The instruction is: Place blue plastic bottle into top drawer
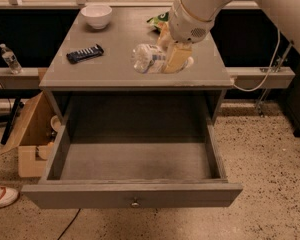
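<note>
The blue plastic bottle point(149, 58) lies on its side, clear with a white and pale-blue label, just over the front middle of the grey cabinet top point(105, 71). My gripper point(176, 59) comes down from the upper right. Its tan fingers point(177, 57) are closed around the bottle's right part. The top drawer point(135, 194) is pulled fully open below the cabinet top. Its inside is bare and its small round knob point(135, 202) faces the front.
A white bowl point(96, 15) stands at the back left of the top. A dark flat bar point(85, 53) lies left of the bottle and a green bag point(159, 20) behind it. A small water bottle point(10, 59), a cardboard box point(30, 139) and a shoe point(0, 195) are at the left.
</note>
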Controlling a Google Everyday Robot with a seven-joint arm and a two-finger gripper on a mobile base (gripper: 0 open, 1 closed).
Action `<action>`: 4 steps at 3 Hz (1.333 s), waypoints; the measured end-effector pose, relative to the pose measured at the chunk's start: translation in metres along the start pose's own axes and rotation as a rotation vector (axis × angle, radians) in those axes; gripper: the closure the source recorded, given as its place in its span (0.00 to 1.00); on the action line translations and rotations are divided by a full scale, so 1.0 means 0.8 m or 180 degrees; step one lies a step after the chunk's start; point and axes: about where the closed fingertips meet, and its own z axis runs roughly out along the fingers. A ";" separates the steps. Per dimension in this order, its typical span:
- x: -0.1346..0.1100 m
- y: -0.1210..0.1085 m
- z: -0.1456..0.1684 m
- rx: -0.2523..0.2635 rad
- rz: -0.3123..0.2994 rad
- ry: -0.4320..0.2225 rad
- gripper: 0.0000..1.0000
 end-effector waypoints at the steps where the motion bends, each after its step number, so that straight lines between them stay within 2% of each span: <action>1: -0.005 0.012 0.005 -0.0073 0.0074 0.0056 1.00; 2: -0.026 0.064 0.005 -0.0405 0.0316 0.0188 1.00; 3: -0.039 0.112 0.015 -0.0764 0.0714 0.0383 1.00; 4: -0.043 0.156 0.064 -0.1054 0.1324 0.0573 1.00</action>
